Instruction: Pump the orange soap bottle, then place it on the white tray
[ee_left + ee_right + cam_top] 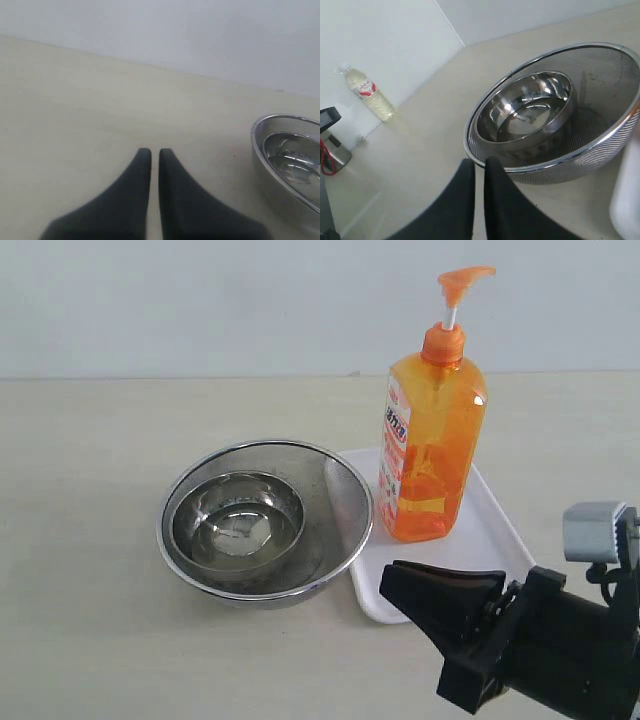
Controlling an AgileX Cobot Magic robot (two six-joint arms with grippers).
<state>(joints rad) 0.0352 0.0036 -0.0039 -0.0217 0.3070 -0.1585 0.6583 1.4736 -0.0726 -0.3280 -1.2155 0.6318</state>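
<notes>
The orange soap bottle (432,445) stands upright on the white tray (492,532), pump head raised, label turned left. My right gripper (392,585) hovers low in front of the tray's near edge, apart from the bottle, fingers shut on nothing. In the right wrist view that gripper (479,162) points at the mesh bowl's rim, and the tray (626,200) shows as a white blur at the edge. My left gripper (151,152) is shut and empty over bare table; it does not show in the exterior view. Neither wrist view shows the bottle.
A steel mesh bowl (345,480) holds a smaller steel bowl (238,523) and touches the tray's left side. The same bowl (287,150) lies beside the left gripper. A clear drink bottle (367,95) stands by the wall.
</notes>
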